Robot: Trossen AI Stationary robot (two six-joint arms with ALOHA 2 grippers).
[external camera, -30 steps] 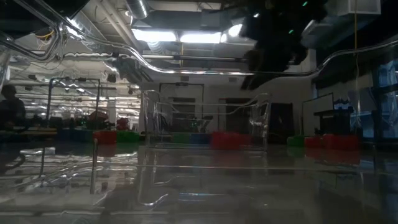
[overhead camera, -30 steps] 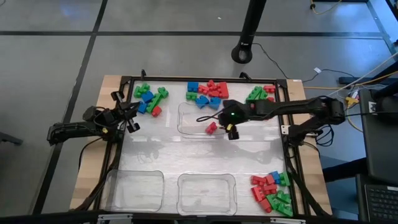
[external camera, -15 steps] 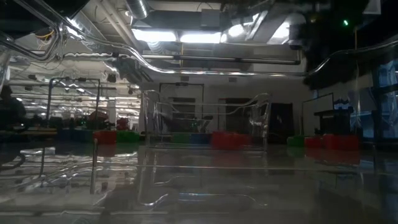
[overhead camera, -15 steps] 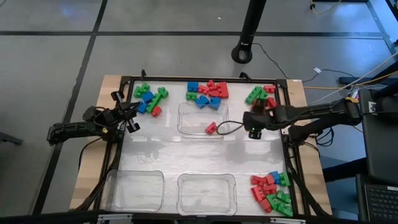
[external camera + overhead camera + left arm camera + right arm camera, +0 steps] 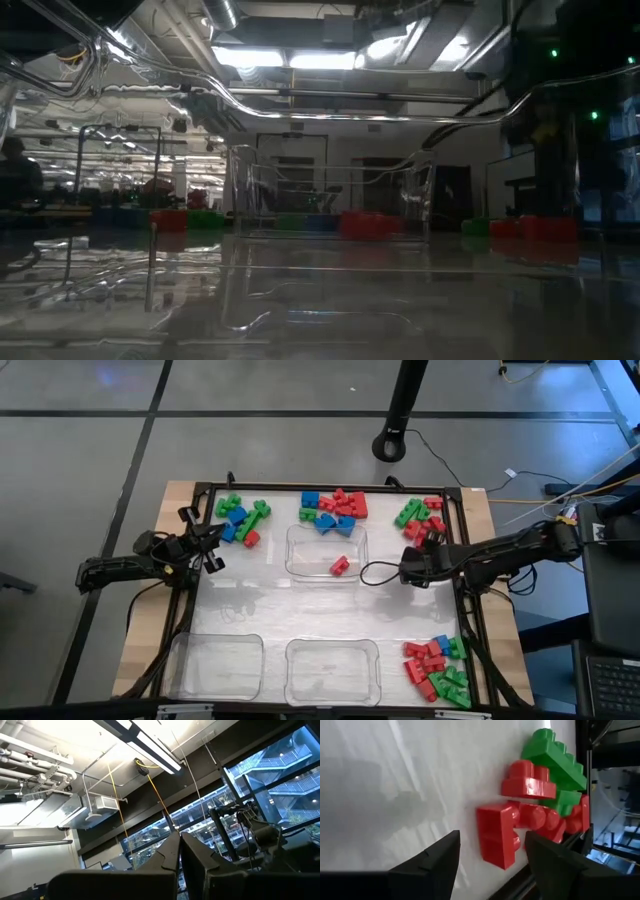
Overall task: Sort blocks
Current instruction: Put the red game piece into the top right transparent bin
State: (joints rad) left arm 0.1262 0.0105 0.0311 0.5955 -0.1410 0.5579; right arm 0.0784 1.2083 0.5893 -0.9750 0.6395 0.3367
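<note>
The right end effector (image 5: pixel 421 538) hung low over the desk (image 5: pixel 330 605) near its right edge, fingers (image 5: pixel 427 862) apart and holding nothing — directly ahead of them lay a red block (image 5: pixel 499 834) beside a small red and green pile (image 5: pixel 417 512). One red block (image 5: pixel 340 565) lay alone in the far middle clear tray (image 5: pixel 300 560). More blocks (image 5: pixel 436 668) sat at the near right corner. The left end effector (image 5: pixel 214 559) waited at the left edge, fingers together and empty.

Dim low view, bright ceiling glare
</note>
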